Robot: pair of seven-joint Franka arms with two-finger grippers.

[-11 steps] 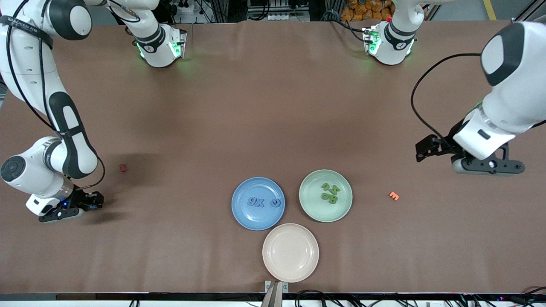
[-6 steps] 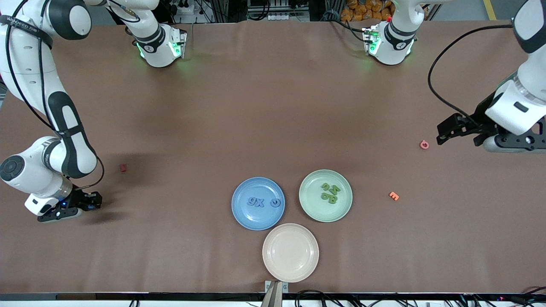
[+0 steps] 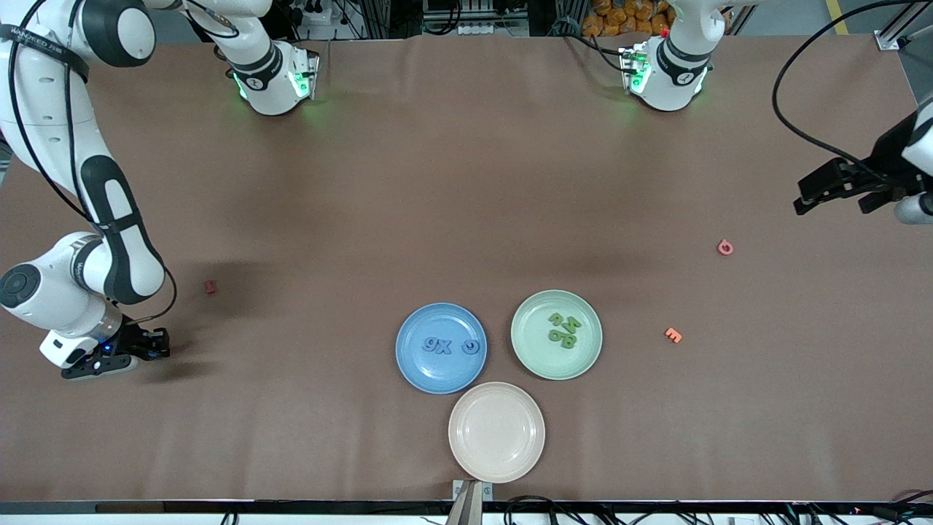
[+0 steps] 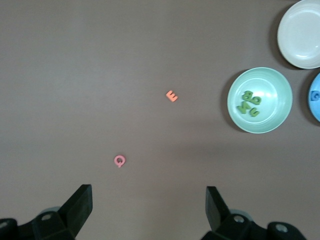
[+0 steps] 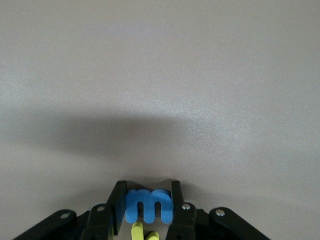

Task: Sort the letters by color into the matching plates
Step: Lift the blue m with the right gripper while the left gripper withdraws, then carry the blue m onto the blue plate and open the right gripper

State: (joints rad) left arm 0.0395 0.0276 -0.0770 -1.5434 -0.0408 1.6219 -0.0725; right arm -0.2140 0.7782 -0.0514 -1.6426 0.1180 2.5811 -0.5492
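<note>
Withdrawn toward its table end, the left gripper [image 4: 145,210] hangs wide open and empty, while the right gripper [image 5: 148,206], low over the table [image 3: 466,182], pinches a blue letter [image 5: 148,205], well apart from the blue plate [image 3: 410,364].

Blue letters [image 3: 443,345] lie in the blue plate [image 3: 415,364], green letters [image 3: 565,329] in the mint plate [image 3: 533,357].

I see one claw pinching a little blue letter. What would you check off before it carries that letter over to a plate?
1. Right gripper shut on the blue letter: ok.
2. Yellow piece beside that letter, free of the grip: cannot tell.
3. Blue plate has bare room: ok.
4. Green plate holds green letters only: ok.
5. Left gripper open, empty, over the left arm's end of the table, off the path: ok.
</note>
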